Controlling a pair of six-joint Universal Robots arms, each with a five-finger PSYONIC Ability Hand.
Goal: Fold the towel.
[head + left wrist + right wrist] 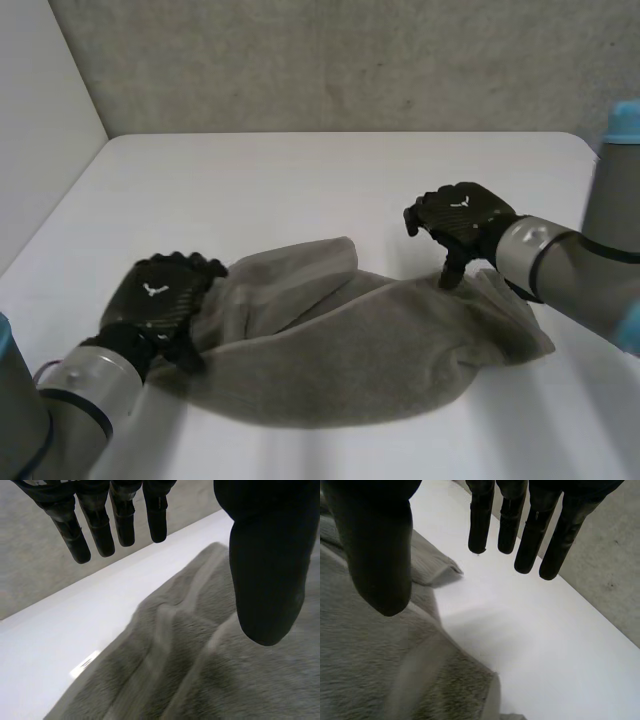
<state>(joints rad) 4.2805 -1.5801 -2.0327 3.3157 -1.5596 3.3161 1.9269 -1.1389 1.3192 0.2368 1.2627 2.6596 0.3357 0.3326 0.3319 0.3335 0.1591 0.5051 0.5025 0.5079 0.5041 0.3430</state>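
While the grey towel [340,350] stretches crosswise, the left hand [160,295] and right hand [462,215] flank its ends. Both are spread wide, holding nothing.

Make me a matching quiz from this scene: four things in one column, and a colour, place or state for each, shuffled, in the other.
Things:
1. towel
2. left hand
3. right hand
4. table

Descriptions:
A. white
B. open, at the towel's right end
C. grey, rumpled
D. open, at the towel's left end

Pairs: 1-C, 2-D, 3-B, 4-A.
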